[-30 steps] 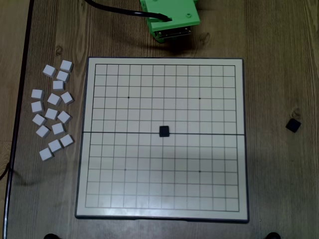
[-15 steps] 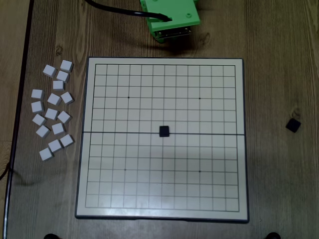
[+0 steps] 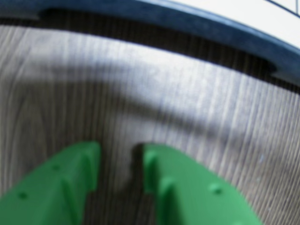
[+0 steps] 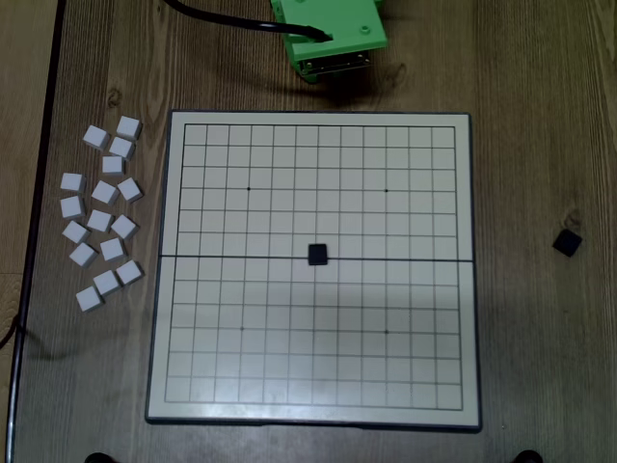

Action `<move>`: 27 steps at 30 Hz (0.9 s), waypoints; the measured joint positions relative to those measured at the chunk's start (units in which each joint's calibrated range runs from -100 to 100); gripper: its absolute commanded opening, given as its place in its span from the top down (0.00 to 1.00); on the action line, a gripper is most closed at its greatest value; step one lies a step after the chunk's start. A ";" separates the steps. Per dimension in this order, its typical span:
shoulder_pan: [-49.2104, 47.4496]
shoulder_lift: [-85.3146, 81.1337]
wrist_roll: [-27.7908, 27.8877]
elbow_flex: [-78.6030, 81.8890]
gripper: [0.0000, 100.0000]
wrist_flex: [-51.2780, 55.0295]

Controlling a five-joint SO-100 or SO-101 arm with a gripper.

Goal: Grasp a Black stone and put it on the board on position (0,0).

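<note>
In the overhead view, one black stone (image 4: 317,255) sits at the middle of the white gridded board (image 4: 386,299). A second black stone (image 4: 568,241) lies on the wooden table to the right of the board. The green arm (image 4: 333,34) is just beyond the board's far edge, and its body hides the fingers there. In the wrist view my gripper (image 3: 121,149) is slightly open and empty. Its green fingers (image 3: 70,183) hover low over bare wood, with the board's dark rim (image 3: 164,16) ahead of them. No stone shows in the wrist view.
Several white stones (image 4: 101,217) lie in a loose cluster on the table left of the board. A black cable (image 4: 222,17) runs from the arm toward the far left. The table's edge (image 4: 34,231) runs down the left side.
</note>
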 measured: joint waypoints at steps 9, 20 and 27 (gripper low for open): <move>0.00 0.00 0.00 0.00 0.93 0.00; 0.00 0.00 0.00 0.00 0.93 0.00; 0.00 0.00 0.00 0.00 0.93 0.00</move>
